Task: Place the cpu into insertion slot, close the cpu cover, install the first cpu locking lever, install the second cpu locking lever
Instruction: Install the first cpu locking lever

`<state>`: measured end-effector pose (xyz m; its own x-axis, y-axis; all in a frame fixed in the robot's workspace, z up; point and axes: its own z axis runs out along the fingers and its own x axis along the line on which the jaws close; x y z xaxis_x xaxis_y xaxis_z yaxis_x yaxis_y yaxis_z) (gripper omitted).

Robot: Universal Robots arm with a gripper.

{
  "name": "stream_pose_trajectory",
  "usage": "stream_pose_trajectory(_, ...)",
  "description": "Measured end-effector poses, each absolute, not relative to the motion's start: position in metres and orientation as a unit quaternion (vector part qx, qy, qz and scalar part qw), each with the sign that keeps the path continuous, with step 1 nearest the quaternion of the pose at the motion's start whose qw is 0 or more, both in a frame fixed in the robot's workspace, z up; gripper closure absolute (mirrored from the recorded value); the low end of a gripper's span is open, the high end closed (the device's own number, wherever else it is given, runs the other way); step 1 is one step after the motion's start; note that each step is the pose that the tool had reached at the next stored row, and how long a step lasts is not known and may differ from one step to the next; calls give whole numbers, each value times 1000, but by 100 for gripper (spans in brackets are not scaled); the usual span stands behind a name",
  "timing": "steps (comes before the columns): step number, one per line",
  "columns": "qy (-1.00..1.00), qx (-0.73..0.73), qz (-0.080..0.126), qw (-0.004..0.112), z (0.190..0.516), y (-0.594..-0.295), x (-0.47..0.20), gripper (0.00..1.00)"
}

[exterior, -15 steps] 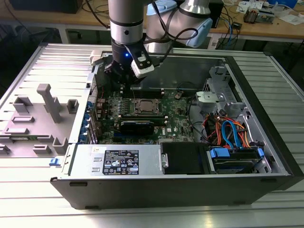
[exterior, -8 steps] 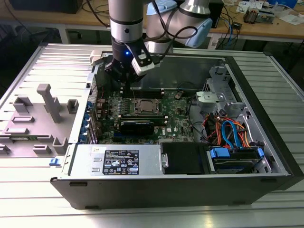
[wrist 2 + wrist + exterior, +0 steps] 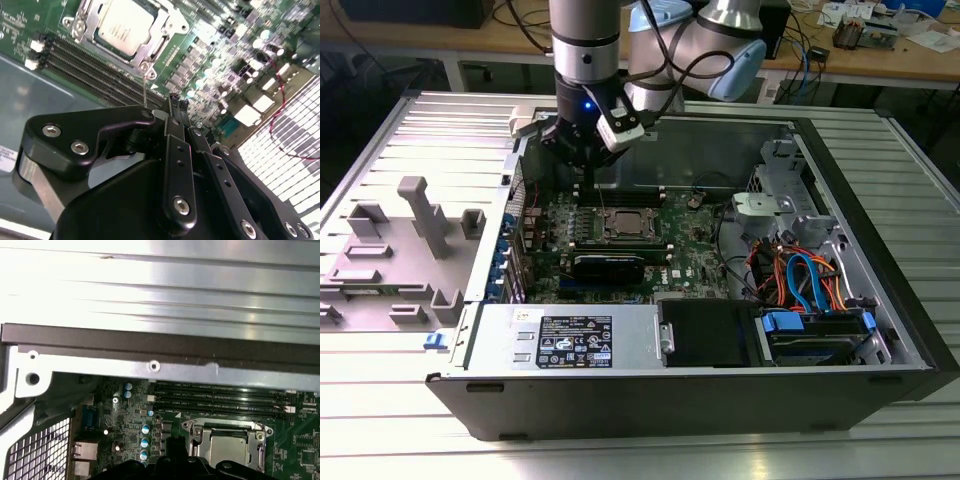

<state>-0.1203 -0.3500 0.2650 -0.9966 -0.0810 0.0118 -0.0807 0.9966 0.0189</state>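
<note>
**A:** When the exterior view is read from its left, what is met first?

**B:** A grey plastic shroud (image 3: 415, 225) is seen lying outside the open computer case (image 3: 650, 395). Next the gripper (image 3: 588, 178) is found hanging over the motherboard (image 3: 700, 250), just beside the insertion slot (image 3: 625, 226), toward the exterior view's left of it.

**A:** And the cpu?

**B:** In the second wrist view the cpu (image 3: 125, 26) is seated and framed by the cpu cover (image 3: 169, 25), which is lowered flat around it. The fingers are seen pressed together, with nothing held.

**A:** Which step is judged to be in hand?

**B:** Lever installation, probably the first. A thin wire lever (image 3: 145, 85) is seen standing up from the socket's corner, unlatched, close beside the fingertips. Whether it is touched cannot be told.

**A:** What is called for?

**B:** A fine, well-aimed contact is judged necessary on so slim a wire, so that it can be pressed down and tucked under its catch without slipping.
</note>
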Motion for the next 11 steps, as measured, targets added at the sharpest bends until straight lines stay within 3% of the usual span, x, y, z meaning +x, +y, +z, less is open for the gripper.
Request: stream_pose_trajectory(11, -999, 42, -7, -2, 264, -346, -116, 89)
